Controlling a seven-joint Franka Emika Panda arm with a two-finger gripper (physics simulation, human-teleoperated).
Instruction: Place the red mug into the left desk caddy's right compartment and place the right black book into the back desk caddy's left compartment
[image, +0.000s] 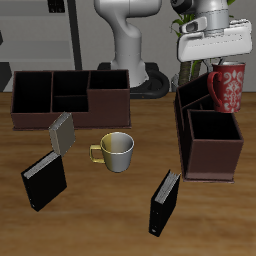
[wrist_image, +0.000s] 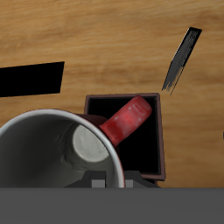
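Up above the right desk caddy, the claw pinches the red mug by its rim, hanging it over a compartment, handle toward the worktop.

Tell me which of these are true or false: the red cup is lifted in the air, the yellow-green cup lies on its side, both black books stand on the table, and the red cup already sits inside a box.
1. The red mug is held up in the air: true; it hangs under the gripper, above the right desk caddy.
2. The yellow-green mug lies on its side: false; it stands upright.
3. Both black books stand on the table: true.
4. The red mug sits inside a caddy: false; it is above one.
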